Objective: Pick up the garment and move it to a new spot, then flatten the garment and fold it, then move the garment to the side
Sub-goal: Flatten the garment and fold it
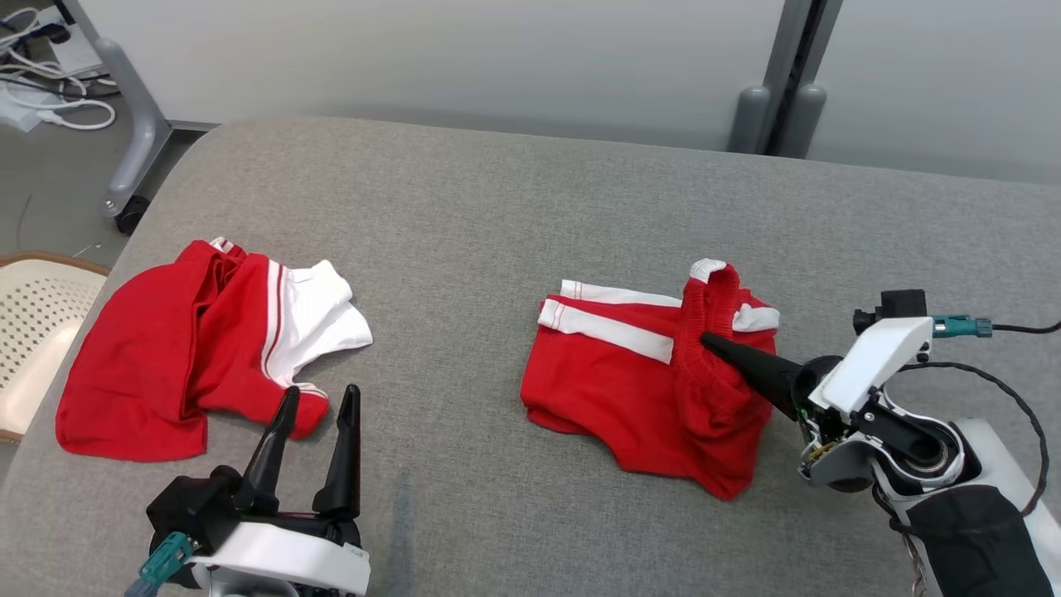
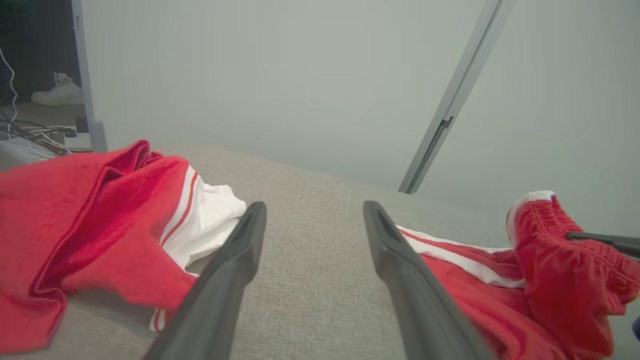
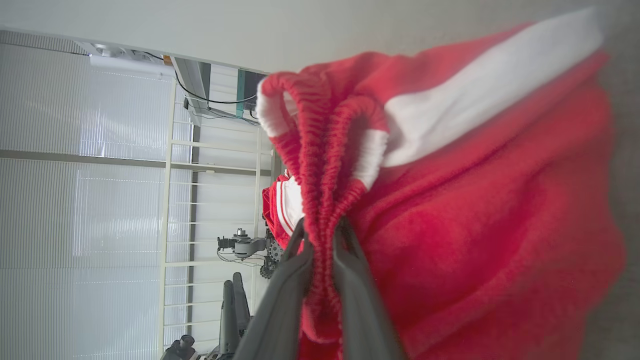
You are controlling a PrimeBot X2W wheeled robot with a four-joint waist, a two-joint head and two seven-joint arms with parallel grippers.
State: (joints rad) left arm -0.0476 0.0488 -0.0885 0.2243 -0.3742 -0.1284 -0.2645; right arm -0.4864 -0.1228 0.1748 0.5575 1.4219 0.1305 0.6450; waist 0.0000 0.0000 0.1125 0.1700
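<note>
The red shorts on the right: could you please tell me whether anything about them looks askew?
Yes. The red shorts lie bunched rather than flat: the right claw is shut on their elastic waistband, holding it up in a gathered ridge.

A grey fabric worktop [image 1: 514, 215] stands before pale partition panels [image 1: 414, 58] joined by a grey post [image 1: 783, 83]. At the left are a wheeled frame leg [image 1: 137, 124], white cables [image 1: 41, 99] on the floor, and a cream perforated chair [image 1: 37, 315]
</note>
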